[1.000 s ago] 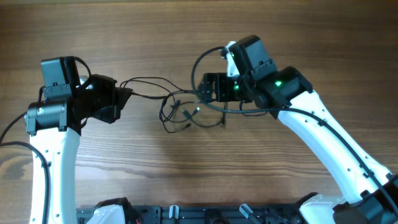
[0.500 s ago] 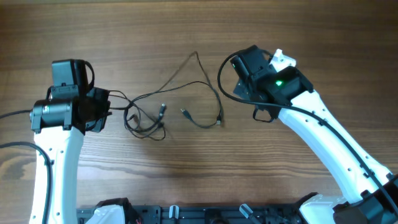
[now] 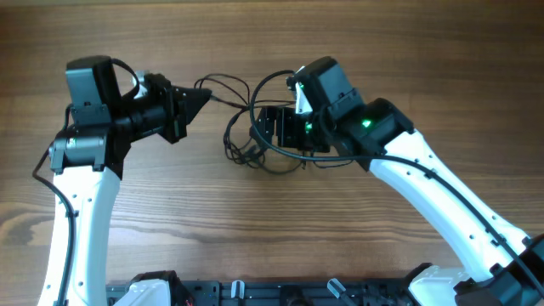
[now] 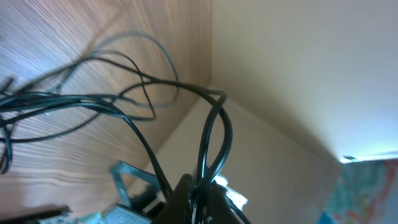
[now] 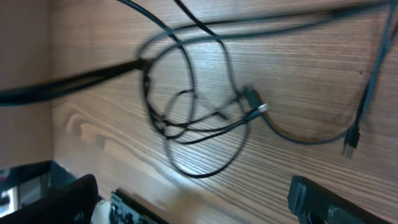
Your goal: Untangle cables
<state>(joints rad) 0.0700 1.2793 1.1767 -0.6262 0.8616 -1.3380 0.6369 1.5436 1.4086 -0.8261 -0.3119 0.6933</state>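
My left gripper is clamped tight on the cables. In the left wrist view a doubled loop of thin black cord rises straight out of my closed jaws. I hold that loop off to the left of the tangle, so the strands run from my grip back into the knot. I judge this hold gives the snarl an anchor to be worked against.

My right gripper hangs directly over the tangle with its jaws spread as wide as they go, gripping nothing. Its wrist view looks down between my two dark fingers at the crossing loops. Two small plugs lie close together at the tangle's edge. A lone connector lies apart from the tangle, at the end of a free strand.

The tangle itself rests on the wooden table, between my two grippers. I judge the open jaws wait there to pick out a single strand and draw it away from my left hold. Which strand crosses on top I cannot tell, since the close view is blurred.
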